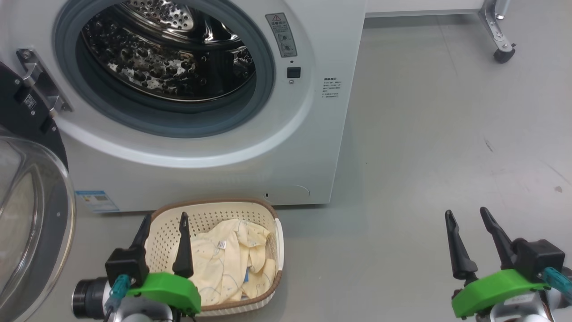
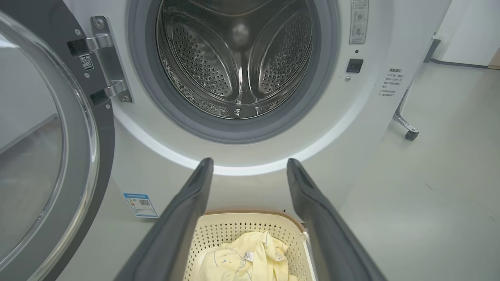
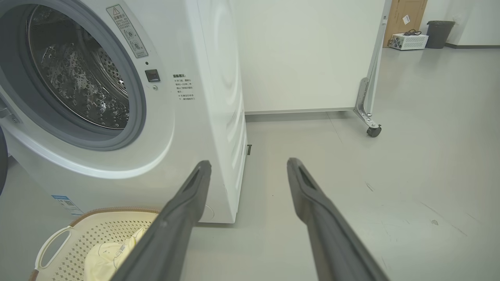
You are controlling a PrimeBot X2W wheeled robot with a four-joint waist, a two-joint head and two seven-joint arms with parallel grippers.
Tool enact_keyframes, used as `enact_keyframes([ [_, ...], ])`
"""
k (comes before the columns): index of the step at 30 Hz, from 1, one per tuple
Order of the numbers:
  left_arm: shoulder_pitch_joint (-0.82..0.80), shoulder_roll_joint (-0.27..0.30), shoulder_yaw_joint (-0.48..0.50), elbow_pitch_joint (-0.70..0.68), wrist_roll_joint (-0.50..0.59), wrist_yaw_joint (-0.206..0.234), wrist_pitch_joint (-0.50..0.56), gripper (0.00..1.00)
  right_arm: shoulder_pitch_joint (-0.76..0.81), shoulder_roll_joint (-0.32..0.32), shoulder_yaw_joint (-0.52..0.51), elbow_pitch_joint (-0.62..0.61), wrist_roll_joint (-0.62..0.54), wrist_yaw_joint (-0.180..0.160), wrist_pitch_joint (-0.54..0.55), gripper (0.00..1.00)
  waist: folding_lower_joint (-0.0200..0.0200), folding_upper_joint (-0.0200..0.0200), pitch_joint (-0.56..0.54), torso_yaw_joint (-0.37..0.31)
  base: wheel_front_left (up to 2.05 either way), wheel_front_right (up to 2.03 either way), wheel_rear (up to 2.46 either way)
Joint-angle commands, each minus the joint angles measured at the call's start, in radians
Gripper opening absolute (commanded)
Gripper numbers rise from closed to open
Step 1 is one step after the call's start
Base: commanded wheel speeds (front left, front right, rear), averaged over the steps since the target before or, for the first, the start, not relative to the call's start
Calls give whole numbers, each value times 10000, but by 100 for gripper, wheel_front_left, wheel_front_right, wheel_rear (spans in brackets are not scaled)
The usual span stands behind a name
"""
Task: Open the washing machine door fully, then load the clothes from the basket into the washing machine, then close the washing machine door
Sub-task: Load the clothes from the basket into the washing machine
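The white washing machine (image 1: 277, 147) stands ahead with its steel drum (image 1: 170, 49) exposed. Its door (image 1: 31, 210), black-rimmed with a bulging glass bowl, hangs swung out to the left on a metal hinge (image 1: 40, 80). On the floor in front sits the cream basket (image 1: 214, 210) holding pale yellow clothes (image 1: 232, 264). My left gripper (image 1: 165, 221) hovers open above the basket's left part, nothing between its fingers. My right gripper (image 1: 467, 217) is open over bare floor well to the right of the basket. The left wrist view looks over the basket (image 2: 234, 230) and clothes (image 2: 246, 261) into the drum (image 2: 238, 58).
Grey floor (image 1: 447, 134) stretches to the right of the machine. A metal leg on a caster (image 1: 502, 53) stands at the far right, under a white panel (image 3: 308, 54). A bin (image 3: 439, 33) and a box sit far off by a wooden door.
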Motion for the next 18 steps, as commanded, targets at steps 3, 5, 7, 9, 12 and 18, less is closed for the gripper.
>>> enact_keyframes([
  [3, -585, 251, 315, -249, -48, 20, -96, 100, -521, -116, 222, -286, 25, -29, -117, 100, 0, 0, 22, 1, 0, 0, 0],
  [5, -615, 252, 298, -228, -51, 17, -104, 100, -537, -116, 209, -289, 17, -29, -117, 100, 0, 0, 46, 8, 0, 0, 0],
  [7, -642, 249, 287, -208, -61, 17, -115, 100, -552, -116, 204, -290, 14, -29, -114, 100, 0, 0, 70, 13, 0, 0, 0],
  [9, -674, 243, 272, -180, -71, 13, -124, 100, -569, -116, 202, -295, 12, -29, -109, 100, 0, 0, 107, 21, 0, 0, 0],
  [12, -731, 222, 257, -115, -87, 16, -148, 100, -602, -116, 214, -315, 16, -29, -105, 100, 0, 0, 177, 29, 0, 0, 0],
  [18, -914, 114, 120, 125, -165, -86, -64, 100, -675, -116, 259, -355, 47, -29, -121, 100, 0, 0, 389, 25, 0, 0, 0],
])
